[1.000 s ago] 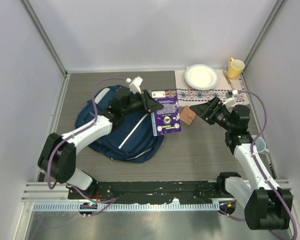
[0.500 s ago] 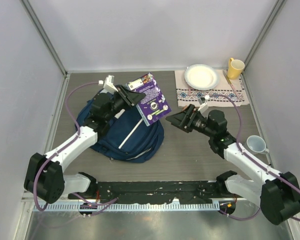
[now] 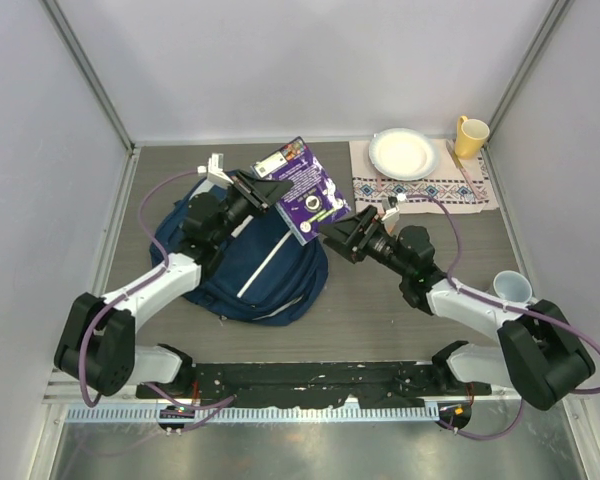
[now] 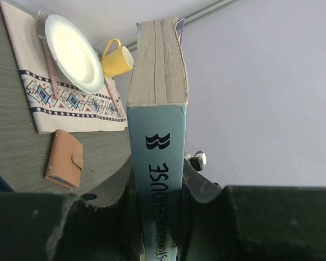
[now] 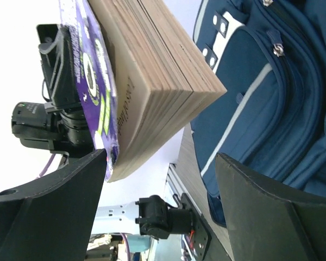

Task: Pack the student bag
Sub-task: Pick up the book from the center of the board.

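While your left claw (image 3: 269, 190) is closed on the book (image 3: 306, 190), one finger on each cover, the book hangs tilted in the air, purple cover up. It is above the far right part of the bag (image 3: 245, 275). In the left wrist view you see its pale spine and page edges running straight out from between the fingers.

The bag lies flat on the surface (image 3: 380, 310), left of centre, front pockets up, and your left arm reaches over it. In the right wrist view its navy pockets, zips and pale stripe show just beyond the book's page edges.

Your right claw (image 3: 342, 233) stands with its jaws wide, holding nothing. It sits just beside the book's near right corner. In the right wrist view that corner lies close to one finger (image 5: 54, 201). You cannot tell from any view whether the two touch.

Other items noted:
- A placemat (image 3: 460, 190) lies at the far right of the surface, with a white plate (image 3: 404, 153) on it.
- A yellow mug (image 3: 470, 136) stands at the placemat's far corner.
- A tan wallet (image 4: 64, 159) lies on the surface just beside the placemat's near edge.
- A pale cup (image 3: 512, 288) stands near the right edge, close to your right arm.
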You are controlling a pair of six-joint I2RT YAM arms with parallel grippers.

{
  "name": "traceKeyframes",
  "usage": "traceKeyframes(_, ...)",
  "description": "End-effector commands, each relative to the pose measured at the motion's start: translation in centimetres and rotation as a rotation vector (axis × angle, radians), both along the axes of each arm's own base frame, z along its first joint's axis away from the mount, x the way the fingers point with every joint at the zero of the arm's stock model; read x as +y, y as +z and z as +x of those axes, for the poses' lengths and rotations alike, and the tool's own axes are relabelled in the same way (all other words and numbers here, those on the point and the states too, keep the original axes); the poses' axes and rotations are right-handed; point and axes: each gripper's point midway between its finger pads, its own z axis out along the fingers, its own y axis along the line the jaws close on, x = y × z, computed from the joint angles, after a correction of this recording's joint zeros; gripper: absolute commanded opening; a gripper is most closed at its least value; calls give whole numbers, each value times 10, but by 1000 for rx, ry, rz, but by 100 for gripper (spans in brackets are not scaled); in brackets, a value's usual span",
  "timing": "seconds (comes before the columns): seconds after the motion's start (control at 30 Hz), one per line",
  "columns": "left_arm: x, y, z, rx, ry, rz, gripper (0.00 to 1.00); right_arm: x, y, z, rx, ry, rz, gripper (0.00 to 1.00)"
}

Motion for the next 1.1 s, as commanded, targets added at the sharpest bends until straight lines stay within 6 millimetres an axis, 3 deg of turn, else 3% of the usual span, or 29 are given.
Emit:
traceKeyframes(0.0,-1,46,-9,-129,-33,-144,0,1,49,11,-145,-44,128,86)
traceKeyframes(0.3,-5,38,-12,-103,-65,-192,0,8,59,25,-180,-43,229,82)
traceKeyframes(0.4,-7,33,-12,-90,-78,-198,0,10,61,28,-179,-41,248,72)
traceKeyframes(0.67,-19,15,-13,-55,-135,-191,0,9,72,22,-213,-26,272,16)
traceKeyframes(0.73,-22,7,-12,-39,-147,-178,8,6,74,21,-229,-35,266,1)
traceKeyframes(0.8,-25,-4,-14,-19,-171,-143,28,2,73,19,-224,-59,238,1)
traceKeyframes(0.87,-27,-24,-15,26,-174,-53,40,-4,63,24,-238,-115,155,1)
traceKeyframes(0.9,-28,-42,-17,80,-182,11,51,-7,44,27,-181,-139,79,1)
traceKeyframes(0.93,-26,-43,-20,80,-181,51,57,-14,51,26,-192,-172,55,1)
traceKeyframes(0.97,-23,-49,-20,58,-172,130,60,-25,45,33,-198,-245,-12,1)
traceKeyframes(1.0,-17,-73,-23,136,-157,211,64,-33,24,34,-133,-281,-96,1)
traceKeyframes(1.03,-12,-75,-27,139,-142,264,67,-44,33,32,-149,-323,-111,1)
traceKeyframes(1.07,-6,-77,-25,104,-131,362,70,-63,12,38,-85,-417,-205,1)
